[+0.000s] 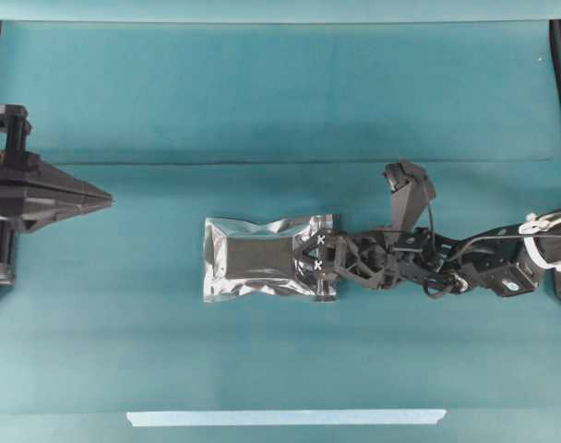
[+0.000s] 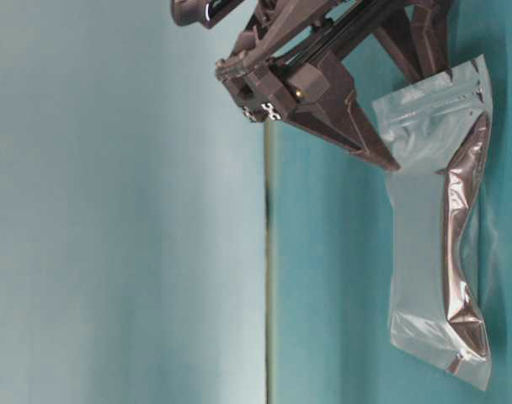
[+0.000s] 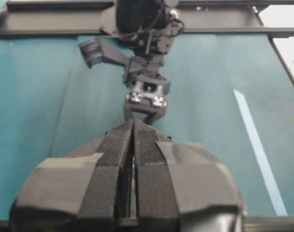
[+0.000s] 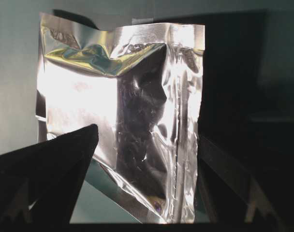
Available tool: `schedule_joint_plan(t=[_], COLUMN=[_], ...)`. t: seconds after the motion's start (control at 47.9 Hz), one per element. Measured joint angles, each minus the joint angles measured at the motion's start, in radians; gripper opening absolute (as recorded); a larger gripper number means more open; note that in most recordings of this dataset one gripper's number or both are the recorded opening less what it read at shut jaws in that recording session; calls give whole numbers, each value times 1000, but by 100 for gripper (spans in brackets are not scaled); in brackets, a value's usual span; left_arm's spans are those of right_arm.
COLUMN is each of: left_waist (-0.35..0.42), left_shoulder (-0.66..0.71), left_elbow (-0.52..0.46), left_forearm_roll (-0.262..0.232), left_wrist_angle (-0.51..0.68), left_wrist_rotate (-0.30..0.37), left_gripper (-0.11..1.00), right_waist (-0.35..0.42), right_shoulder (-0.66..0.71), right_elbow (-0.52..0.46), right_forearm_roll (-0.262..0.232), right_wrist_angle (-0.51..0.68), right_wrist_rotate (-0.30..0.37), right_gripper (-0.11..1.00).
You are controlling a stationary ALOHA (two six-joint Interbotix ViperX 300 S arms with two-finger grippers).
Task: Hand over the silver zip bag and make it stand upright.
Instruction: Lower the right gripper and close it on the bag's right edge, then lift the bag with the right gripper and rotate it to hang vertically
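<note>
The right claw (image 1: 319, 254) is clamped on one short end of the silver zip bag (image 1: 262, 258). The bag stretches out toward the middle of the green table (image 1: 262, 92). The left claw (image 1: 103, 197) is squeezed together, far away from the bag.

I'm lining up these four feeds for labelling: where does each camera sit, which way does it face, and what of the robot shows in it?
Overhead exterior: above, looking down on the teal table; both arms show, the right gripper at the silver zip bag, the left gripper apart.
Table-level exterior: low, side-on; the right gripper holds the bag up.
Left wrist: behind its closed fingers, facing the right arm.
Right wrist: behind its fingers, facing the bag.
Shared: the bag, in three views.
</note>
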Motion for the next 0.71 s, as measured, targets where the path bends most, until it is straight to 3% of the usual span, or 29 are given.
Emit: schedule_joint_plan(t=[0.167,0.292,0.397,0.606,0.71], left_waist=[0,0,0,2,6], left_shoulder=[-5,-8,-9,-11,-11], left_elbow=[2,2,2,2,2], left_forearm_roll=[0,-2,0,0,0], left_wrist_angle=[0,-2,0,0,0], left_wrist_rotate=[0,0,0,0,0], left_gripper=[-1,-1,-1,-1,-1], right_waist=[0,-2,-8,-17,-17], right_shoulder=[2,3,8,21,17], right_elbow=[0,0,0,-3,-3], right_forearm_roll=[-2,0,2,2,0], right_wrist_angle=[0,9,23,37,34], right_wrist_rotate=[-2,-2,-2,-2,-2], right_gripper=[87,79,62,16,3])
